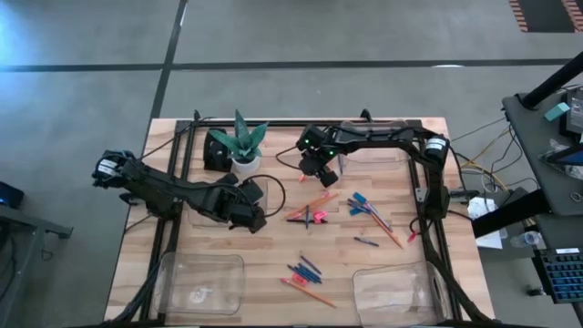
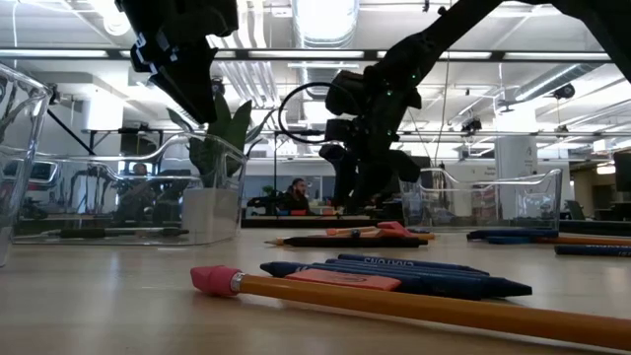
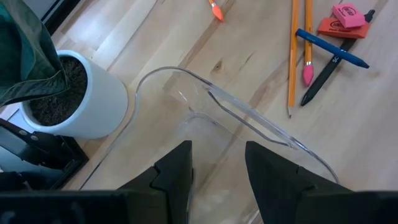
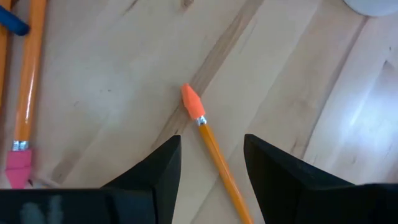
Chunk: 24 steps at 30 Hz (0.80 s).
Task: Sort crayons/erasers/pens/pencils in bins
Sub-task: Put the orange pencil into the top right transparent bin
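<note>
1. Now, one orange pencil (image 4: 214, 149) with an orange eraser tip lies flat on the wooden table (image 1: 401, 141), and the right gripper (image 4: 211, 171) hangs straight above it. Its two fingers stand apart, one on each side of the pencil shaft, and they do not touch it.
2. In the high view the right gripper (image 1: 321, 166) is near the middle of the table, just beside a small pile of pencils (image 1: 310, 214) and pens.
3. More pencils and blue pens (image 1: 369, 208) lie scattered toward the right side, and another group (image 1: 305, 273) lies between the two near bins.
4. A pink eraser (image 3: 348, 14) and an orange eraser (image 3: 333, 28) lie touching each other, just beside two orange pencils and a blue pen.
5. Four clear bins are on the table: one near-left bin (image 1: 200, 282), one near-right bin (image 1: 401, 292), and two farther back.
6. The left gripper (image 3: 217, 168) hovers over the rim of a clear bin (image 3: 249, 118), with its fingers partly apart and nothing between them.
7. A white pot with a green plant (image 1: 244, 146) stands just beside this bin.
</note>
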Tool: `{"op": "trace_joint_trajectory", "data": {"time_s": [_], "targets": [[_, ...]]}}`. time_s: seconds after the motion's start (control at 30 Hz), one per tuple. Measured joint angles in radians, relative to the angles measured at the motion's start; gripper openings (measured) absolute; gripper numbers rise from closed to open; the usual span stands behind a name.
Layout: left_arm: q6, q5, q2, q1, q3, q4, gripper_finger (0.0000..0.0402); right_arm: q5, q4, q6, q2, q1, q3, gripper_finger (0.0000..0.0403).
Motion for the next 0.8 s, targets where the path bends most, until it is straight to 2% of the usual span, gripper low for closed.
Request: {"op": "trace_joint_trajectory", "data": {"time_s": [0.3,0.47,0.8], "targets": [[0.000,0.000,0.000,-0.003,0.000,0.000,0.0137,0.003,0.017,0.002,0.029,0.012,0.000,0.0166],[0.000,0.000,0.000,-0.004,0.000,0.000,0.0137,0.093,0.035,-0.022,0.076,0.014,0.000,0.0166],[0.000,0.000,0.000,-0.006,0.000,0.000,0.0137,0.129,0.023,-0.016,0.130,0.013,0.034,0.0164]]}}
